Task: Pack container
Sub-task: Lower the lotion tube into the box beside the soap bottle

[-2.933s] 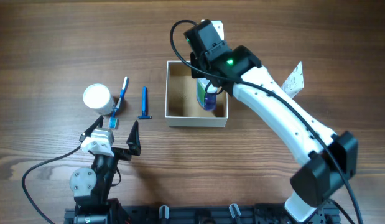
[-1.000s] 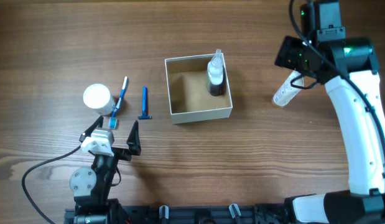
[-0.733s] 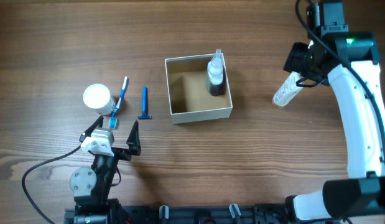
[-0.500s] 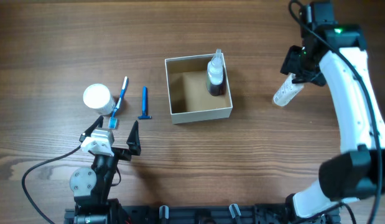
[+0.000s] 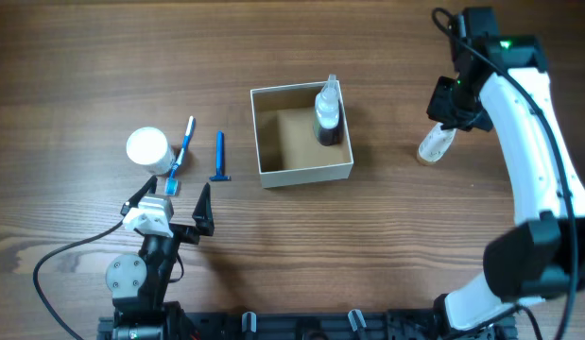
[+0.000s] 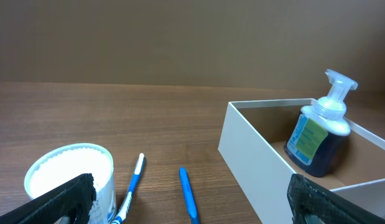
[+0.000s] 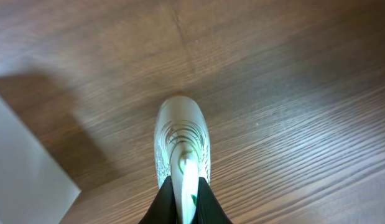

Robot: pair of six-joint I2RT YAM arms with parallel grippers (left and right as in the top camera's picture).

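The container, a square white-walled box with a tan inside, stands mid-table and holds a dark pump bottle upright in its right back corner; both show in the left wrist view, box and bottle. My right gripper is shut on the flat end of a white squeeze tube, well right of the box; the right wrist view shows the tube pinched between the fingers above the wood. My left gripper is open and empty near the front left.
A white round jar, a blue toothbrush and a blue razor lie left of the box; the left wrist view shows the jar, toothbrush and razor. A box corner shows at left in the right wrist view.
My right arm left the pump bottle in the box, moved to the right side and closed on the white tube, which has turned more upright. The left arm has not moved.
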